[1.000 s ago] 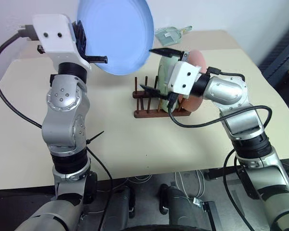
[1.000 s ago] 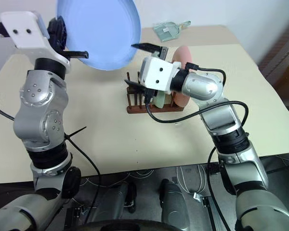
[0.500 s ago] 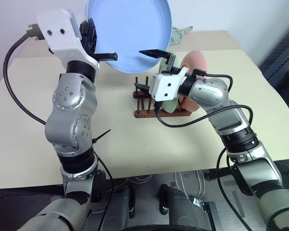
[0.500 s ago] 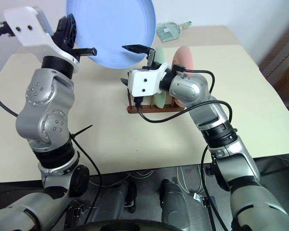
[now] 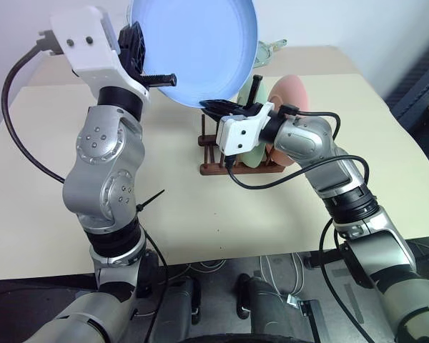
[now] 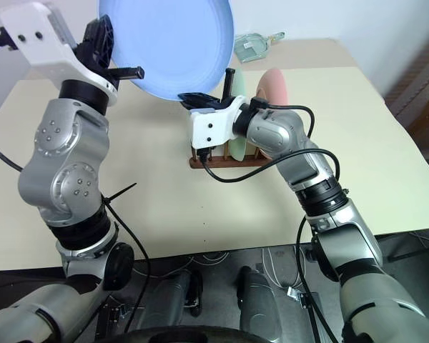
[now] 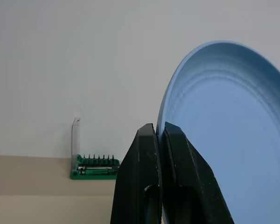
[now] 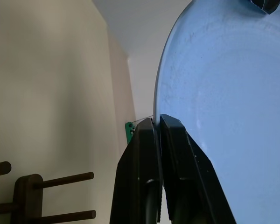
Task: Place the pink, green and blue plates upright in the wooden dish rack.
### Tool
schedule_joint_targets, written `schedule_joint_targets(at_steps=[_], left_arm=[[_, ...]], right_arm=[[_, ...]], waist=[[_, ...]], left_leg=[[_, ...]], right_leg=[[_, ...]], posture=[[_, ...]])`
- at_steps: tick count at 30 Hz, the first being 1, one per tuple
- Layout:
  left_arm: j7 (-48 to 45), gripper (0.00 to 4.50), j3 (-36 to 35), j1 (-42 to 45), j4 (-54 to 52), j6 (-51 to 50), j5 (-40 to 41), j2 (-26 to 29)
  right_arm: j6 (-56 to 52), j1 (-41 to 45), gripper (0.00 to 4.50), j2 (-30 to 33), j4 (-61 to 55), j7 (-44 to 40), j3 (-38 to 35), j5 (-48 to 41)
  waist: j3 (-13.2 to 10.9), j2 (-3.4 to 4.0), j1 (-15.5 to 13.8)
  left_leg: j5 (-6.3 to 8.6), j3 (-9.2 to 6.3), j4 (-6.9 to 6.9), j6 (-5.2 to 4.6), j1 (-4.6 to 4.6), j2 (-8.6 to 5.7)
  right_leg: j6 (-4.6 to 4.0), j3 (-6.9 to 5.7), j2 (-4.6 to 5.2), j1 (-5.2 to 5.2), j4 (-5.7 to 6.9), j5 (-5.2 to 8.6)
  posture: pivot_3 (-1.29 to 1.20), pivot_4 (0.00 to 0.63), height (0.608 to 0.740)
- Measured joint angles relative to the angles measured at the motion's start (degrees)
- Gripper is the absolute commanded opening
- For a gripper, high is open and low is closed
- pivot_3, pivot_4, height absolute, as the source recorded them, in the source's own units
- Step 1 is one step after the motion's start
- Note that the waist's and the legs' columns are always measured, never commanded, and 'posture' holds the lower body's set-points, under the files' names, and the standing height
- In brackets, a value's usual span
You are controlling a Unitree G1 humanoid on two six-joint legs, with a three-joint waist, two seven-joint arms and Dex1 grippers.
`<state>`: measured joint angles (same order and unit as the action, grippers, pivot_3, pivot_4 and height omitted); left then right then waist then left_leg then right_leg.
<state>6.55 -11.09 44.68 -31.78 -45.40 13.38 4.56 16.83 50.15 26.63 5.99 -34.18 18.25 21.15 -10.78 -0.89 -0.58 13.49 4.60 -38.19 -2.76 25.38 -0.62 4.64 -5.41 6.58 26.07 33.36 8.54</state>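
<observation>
— Presently, what is the position of the blue plate (image 5: 196, 46)?

— It is held on edge in the air, above the rear of the counter (image 5: 57, 193) and above the wooden dish rack (image 5: 222, 153). Its hollow face is turned toward the head camera.

— Which pincer has it?

— Both. The left pincer (image 5: 149, 77) is clamped on the rim at the plate's lower left, with its two black fingers (image 7: 177, 177) pressed on either side of the edge. The right pincer (image 5: 213, 107) is closed on the rim at the plate's bottom edge, directly over the rack; the right wrist view shows its fingers (image 8: 177, 172) nipping the rim with no gap.

— And the other two plates?

— The green plate (image 5: 252, 151) stands upright between the pegs of the rack, largely hidden behind the right wrist. The pink plate (image 5: 289, 96) stands upright just beside it, on the robot's right end of the rack. Pegs at the left end of the rack stand free.

— Anything else on the counter?

— A green bit holder (image 7: 94, 169) with a clear lid lies at the far edge, near the wall, well apart from the rack.
</observation>
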Motion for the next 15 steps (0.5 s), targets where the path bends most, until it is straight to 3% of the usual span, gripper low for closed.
schedule_joint_targets(at_steps=[1,4,11,15], left_arm=[[0.06,0.00,-0.29,0.01,0.00,-0.03,0.36,-0.33],[0.27,1.03,-1.84,0.22,0.07,0.07,1.95,-1.48],[5.01,4.47,-12.71,5.78,0.63,5.98,7.51,-3.05],[7.11,4.47,-18.50,6.08,2.67,8.98,9.16,1.13]], right_arm=[[0.03,0.00,0.04,0.00,0.00,0.00,0.00,0.14],[0.54,0.00,0.00,-0.10,-0.01,0.06,0.00,0.55],[0.93,0.00,0.00,-0.23,-0.05,0.22,-0.06,0.53],[1.24,0.00,0.00,-0.31,-0.26,0.21,-0.07,0.13]], waist=[[0.00,0.00,0.00],[0.00,0.00,-0.05],[0.00,0.00,0.14],[0.00,-0.01,0.24]], left_leg=[[0.00,0.00,0.00,0.00,0.00,0.00],[0.00,-0.01,-0.01,0.01,0.00,0.00],[0.00,-0.03,-0.02,0.01,-0.03,0.02],[-0.02,-0.02,-0.02,0.03,-0.03,0.03]], right_leg=[[0.00,0.00,0.00,0.00,0.00,0.00],[0.00,0.00,0.00,0.00,0.00,0.00],[0.00,0.00,-0.04,-0.02,0.01,0.00],[0.00,0.00,-0.05,-0.03,0.02,-0.01]], posture=[[0.00,0.150,0.740],[0.00,0.150,0.740],[0.00,0.150,0.740],[0.00,0.150,0.740]])
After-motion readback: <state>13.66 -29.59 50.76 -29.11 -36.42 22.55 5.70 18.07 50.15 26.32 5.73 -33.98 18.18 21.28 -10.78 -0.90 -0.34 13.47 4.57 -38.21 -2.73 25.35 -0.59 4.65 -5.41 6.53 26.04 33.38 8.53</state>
